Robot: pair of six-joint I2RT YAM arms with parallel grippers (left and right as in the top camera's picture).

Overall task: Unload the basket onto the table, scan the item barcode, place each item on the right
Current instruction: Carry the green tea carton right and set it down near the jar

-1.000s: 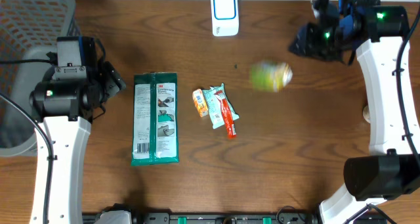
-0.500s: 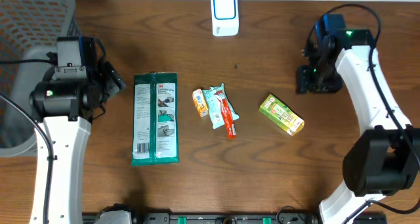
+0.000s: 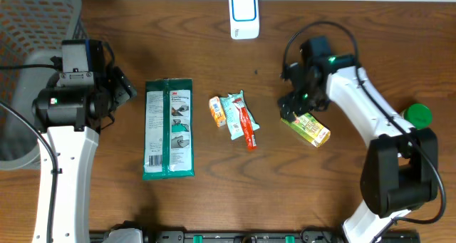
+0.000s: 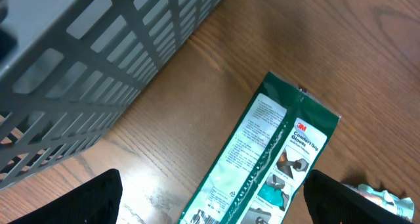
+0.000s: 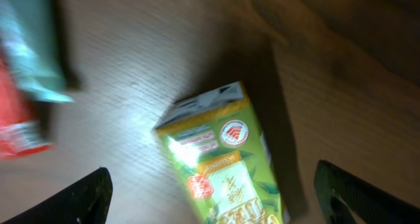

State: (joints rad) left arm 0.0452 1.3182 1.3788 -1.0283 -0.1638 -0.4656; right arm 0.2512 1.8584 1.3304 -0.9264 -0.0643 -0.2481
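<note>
My right gripper (image 3: 297, 106) hangs with jaws wide, empty, over the green box (image 3: 306, 127), which lies flat at five o'clock from the scanner (image 3: 244, 15). I judge this the pick-up step: lower, close on the box, then find its barcode, which I can't see. The left gripper (image 3: 120, 86) sits open at nine o'clock.

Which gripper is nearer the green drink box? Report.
Right. The right gripper is just over the green drink box, open; the left gripper sits far off beside the grey basket, past the gloves pack.
</note>
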